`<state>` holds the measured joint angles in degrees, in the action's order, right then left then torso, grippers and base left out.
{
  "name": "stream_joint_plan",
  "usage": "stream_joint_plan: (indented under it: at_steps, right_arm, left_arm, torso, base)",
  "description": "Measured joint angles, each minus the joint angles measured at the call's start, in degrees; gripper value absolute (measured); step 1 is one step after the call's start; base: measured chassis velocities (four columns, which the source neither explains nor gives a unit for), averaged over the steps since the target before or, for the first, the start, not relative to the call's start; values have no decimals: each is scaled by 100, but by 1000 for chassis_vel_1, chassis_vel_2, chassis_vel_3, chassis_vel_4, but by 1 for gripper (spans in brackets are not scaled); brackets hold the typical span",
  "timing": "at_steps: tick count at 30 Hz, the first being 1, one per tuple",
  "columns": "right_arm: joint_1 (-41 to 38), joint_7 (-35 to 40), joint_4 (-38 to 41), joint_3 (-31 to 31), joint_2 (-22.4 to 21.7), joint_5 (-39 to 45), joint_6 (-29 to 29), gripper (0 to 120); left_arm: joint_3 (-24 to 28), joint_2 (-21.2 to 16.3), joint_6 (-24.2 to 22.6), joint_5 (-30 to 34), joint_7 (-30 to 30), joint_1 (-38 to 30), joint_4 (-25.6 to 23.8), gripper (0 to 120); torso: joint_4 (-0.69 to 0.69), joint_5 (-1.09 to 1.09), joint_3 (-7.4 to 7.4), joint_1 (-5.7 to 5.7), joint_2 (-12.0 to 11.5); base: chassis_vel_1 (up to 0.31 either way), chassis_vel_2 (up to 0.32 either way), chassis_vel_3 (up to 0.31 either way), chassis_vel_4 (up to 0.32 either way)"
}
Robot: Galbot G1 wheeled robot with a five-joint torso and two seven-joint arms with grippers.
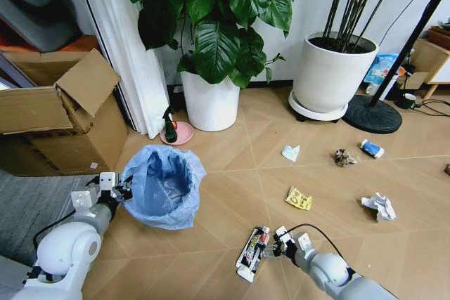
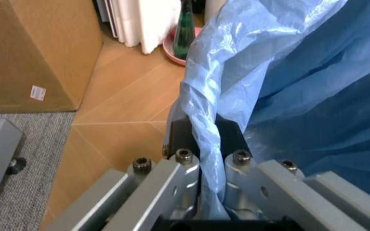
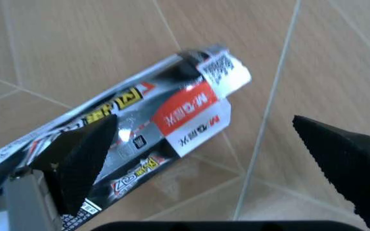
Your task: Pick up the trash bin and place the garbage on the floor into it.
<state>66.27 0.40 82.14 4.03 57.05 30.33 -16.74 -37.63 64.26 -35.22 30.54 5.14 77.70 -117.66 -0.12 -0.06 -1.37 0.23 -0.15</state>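
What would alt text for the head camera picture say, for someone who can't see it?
A robot's left gripper is clamped on the rim of a small trash bin lined with a blue bag, while its right gripper reaches, open, for a black-and-white package lying on the wooden floor. More litter lies scattered beyond, in front of two large white plant pots.

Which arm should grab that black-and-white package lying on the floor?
Right. The right gripper hovers open at the black-and-white package, while the left gripper is clamped on the trash bin rim.
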Motion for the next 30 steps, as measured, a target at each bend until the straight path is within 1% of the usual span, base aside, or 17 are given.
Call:
stream_joint_plan:
  at_steps: [6, 9, 18, 19, 20, 21, 22, 23, 25, 27, 28, 30]
  right_arm:
    - [-42, 372, -48, 74, 217, 218, -118, 100]
    - [-75, 530, -147, 74, 398, 253, -108, 100]
    - [-136, 647, -307, 74, 611, 252, -29, 100]
    - [-143, 657, -320, 73, 633, 246, -22, 98]
    - [-148, 664, -332, 72, 650, 239, -10, 91]
    - [-150, 667, -340, 71, 658, 229, -2, 89]
    - [-150, 667, -340, 71, 658, 229, -2, 89]
    - [-152, 668, -346, 71, 664, 226, -1, 85]
    - [-154, 671, -360, 71, 675, 222, 0, 74]
    - [-154, 672, -366, 71, 688, 219, 0, 72]
    - [-155, 674, -380, 68, 711, 214, 2, 64]
    - [-156, 676, -397, 68, 733, 203, 13, 57]
  left_arm:
    - [6, -17, 5, 0, -48, -9, -3, 0]
    - [-6, -36, 8, 0, -90, 5, -11, 0]
    - [0, -47, 24, 6, -120, -5, -11, 0]
    - [2, -44, 26, 6, -122, -5, -10, 0]
    - [3, -42, 28, 6, -122, -5, -6, 0]
    - [3, -41, 30, 6, -123, -6, -1, 0]
    - [3, -41, 30, 6, -123, -6, -1, 0]
    - [3, -41, 30, 8, -124, -11, 6, 0]
    - [2, -42, 31, 12, -124, -21, 13, 0]
    - [0, -45, 32, 17, -125, -26, 14, 0]
    - [-2, -47, 32, 21, -126, -30, 14, 0]
    - [-3, -49, 33, 24, -128, -36, 16, 0]
  torso:
    - [0, 1, 0, 0, 0]
    - [0, 1, 0, 0, 0]
    - [0, 0, 0, 0, 0]
    - [0, 1, 0, 0, 0]
    - [0, 2, 0, 0, 0]
    - [0, 1, 0, 0, 0]
    - [0, 1, 0, 0, 0]
    - [0, 1, 0, 0, 0]
    - [0, 1, 0, 0, 0]
    - [0, 1, 0, 0, 0]
    - [0, 1, 0, 0, 0]
    - [0, 2, 0, 0, 0]
  base:
    - [0, 0, 0, 0]
    - [0, 0, 0, 0]
    - [0, 0, 0, 0]
    - [0, 0, 0, 0]
    - [0, 0, 0, 0]
    - [0, 0, 0, 0]
    - [0, 0, 0, 0]
    - [0, 0, 0, 0]
    - [0, 0, 0, 0]
    - [0, 0, 0, 0]
    - [0, 0, 0, 0]
    - [0, 0, 0, 0]
